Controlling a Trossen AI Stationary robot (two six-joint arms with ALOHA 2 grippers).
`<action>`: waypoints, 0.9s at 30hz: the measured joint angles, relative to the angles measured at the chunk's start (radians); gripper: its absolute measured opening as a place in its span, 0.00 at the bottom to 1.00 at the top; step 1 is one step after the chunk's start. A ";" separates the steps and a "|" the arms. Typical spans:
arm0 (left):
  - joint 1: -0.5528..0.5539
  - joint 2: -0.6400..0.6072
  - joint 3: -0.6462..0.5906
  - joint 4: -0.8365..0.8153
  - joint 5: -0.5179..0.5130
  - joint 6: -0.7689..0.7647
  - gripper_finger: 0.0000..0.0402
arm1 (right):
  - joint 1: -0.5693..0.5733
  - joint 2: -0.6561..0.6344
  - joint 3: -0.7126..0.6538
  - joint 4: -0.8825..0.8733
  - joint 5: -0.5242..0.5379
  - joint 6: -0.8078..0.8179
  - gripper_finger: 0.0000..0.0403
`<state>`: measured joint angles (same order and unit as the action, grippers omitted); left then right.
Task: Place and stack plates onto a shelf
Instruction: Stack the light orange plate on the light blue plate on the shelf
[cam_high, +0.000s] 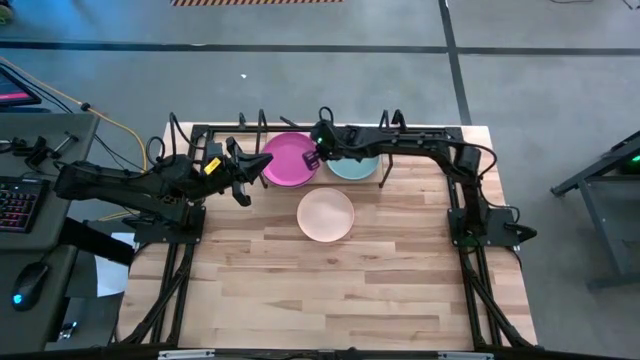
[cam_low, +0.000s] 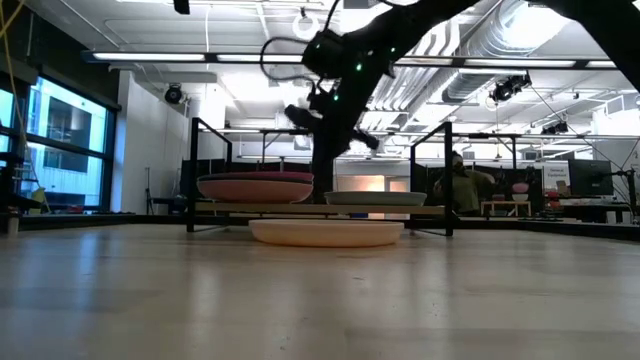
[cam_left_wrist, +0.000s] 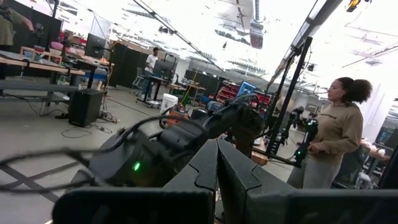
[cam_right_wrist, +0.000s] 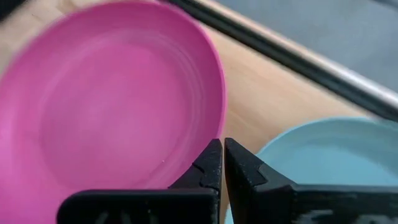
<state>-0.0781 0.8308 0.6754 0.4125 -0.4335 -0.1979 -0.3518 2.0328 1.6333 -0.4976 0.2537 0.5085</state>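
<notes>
The magenta plate (cam_high: 288, 160) and the pale teal plate (cam_high: 354, 167) lie side by side on the black wire shelf (cam_high: 262, 122) at the table's far edge. In the low view the magenta plate (cam_low: 256, 181) seems to rest on something lighter beneath it. A pale pink-cream plate (cam_high: 326, 214) lies flat on the table just in front of the shelf. The dark green plate does not show. My right gripper (cam_right_wrist: 222, 163) is shut and hovers over the magenta plate's right rim (cam_right_wrist: 214, 93), beside the teal plate (cam_right_wrist: 323, 155). My left gripper (cam_left_wrist: 217, 167), shut, is raised at the magenta plate's left and holds nothing.
The larger black tubular frame (cam_high: 200, 130) runs around the table's far and side edges. The shelf's upright loops (cam_high: 395, 120) stand on either side of the plates. Bare wood (cam_high: 330, 290) covers the near half of the table. A person (cam_left_wrist: 333, 134) stands in the room beyond the table.
</notes>
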 joint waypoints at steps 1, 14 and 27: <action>0.000 0.000 0.000 0.000 0.000 0.000 0.00 | -0.002 -0.017 0.000 -0.002 -0.001 -0.015 0.00; 0.000 0.000 0.000 -0.031 0.000 0.018 0.00 | 0.033 -0.444 -0.267 -0.059 -0.048 -0.225 0.00; 0.000 0.000 0.000 -0.034 0.000 0.046 0.00 | 0.262 -1.046 -0.842 0.576 -0.148 -0.037 0.00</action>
<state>-0.0780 0.8310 0.6754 0.3784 -0.4335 -0.1523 -0.0902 0.9870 0.7912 0.0788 0.1060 0.4713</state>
